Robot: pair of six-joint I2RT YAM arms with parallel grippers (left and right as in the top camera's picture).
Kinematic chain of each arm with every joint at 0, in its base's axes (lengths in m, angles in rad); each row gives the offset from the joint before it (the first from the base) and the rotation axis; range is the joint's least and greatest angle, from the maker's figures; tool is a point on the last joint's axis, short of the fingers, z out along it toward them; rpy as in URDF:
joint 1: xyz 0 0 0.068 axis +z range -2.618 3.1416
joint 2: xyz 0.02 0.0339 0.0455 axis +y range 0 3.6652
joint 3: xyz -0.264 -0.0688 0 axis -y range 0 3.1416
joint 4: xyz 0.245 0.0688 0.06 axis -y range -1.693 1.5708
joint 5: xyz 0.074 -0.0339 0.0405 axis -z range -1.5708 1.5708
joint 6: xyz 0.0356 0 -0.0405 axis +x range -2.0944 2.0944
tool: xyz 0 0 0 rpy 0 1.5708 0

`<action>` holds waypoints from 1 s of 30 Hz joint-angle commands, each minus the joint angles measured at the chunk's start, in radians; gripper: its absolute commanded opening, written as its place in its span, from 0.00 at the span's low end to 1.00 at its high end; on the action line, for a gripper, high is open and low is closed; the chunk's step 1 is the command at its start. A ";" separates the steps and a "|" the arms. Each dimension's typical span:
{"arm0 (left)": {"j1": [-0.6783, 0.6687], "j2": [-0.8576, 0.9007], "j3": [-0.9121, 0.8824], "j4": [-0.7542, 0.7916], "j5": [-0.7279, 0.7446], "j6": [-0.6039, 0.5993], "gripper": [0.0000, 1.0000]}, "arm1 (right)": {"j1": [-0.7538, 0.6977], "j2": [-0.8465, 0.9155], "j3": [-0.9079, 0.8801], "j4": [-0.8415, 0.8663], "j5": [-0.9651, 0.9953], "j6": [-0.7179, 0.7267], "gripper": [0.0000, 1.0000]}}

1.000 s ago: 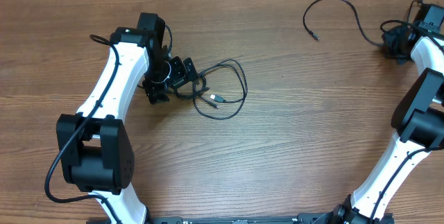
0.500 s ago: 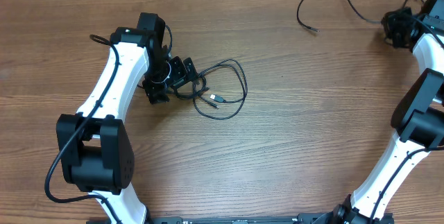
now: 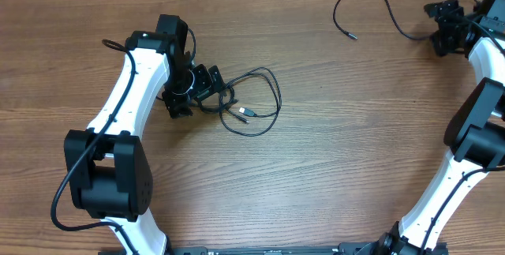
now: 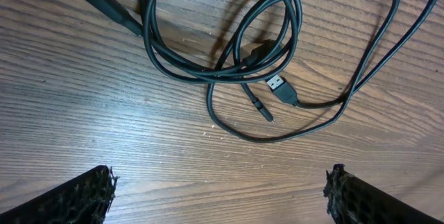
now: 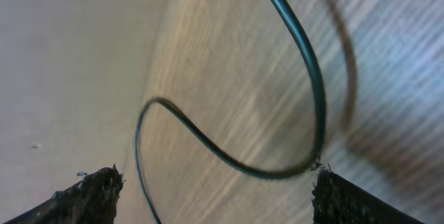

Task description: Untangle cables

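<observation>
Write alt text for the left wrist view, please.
Several thin black cables lie tangled in overlapping loops on a brown wooden table, one ending in a silver USB plug. The left gripper is open, its black fingertips at the bottom corners.

a matt, wood-grain counter [image 3: 339, 129] carries black cables [image 4: 201, 76] in smooth, faintly glossy sheathing; one usb plug [image 4: 277, 85] ends in bright bare metal. the left arm [image 3: 126, 101] wears smooth white plastic shells, and the left gripper [image 4: 220, 200] has rough, mesh-textured black pads [image 4: 76, 200].
</observation>
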 commanded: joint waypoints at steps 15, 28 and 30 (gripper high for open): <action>-0.008 -0.004 0.015 0.000 -0.006 0.019 1.00 | -0.184 -0.199 0.029 -0.337 -0.130 -0.245 1.00; -0.008 -0.004 0.015 0.000 -0.006 0.019 1.00 | -0.160 -0.497 0.029 -0.693 -0.169 -0.436 1.00; -0.008 -0.004 0.015 0.000 -0.006 0.019 0.99 | -0.150 -0.538 0.029 -0.753 -0.176 -0.464 1.00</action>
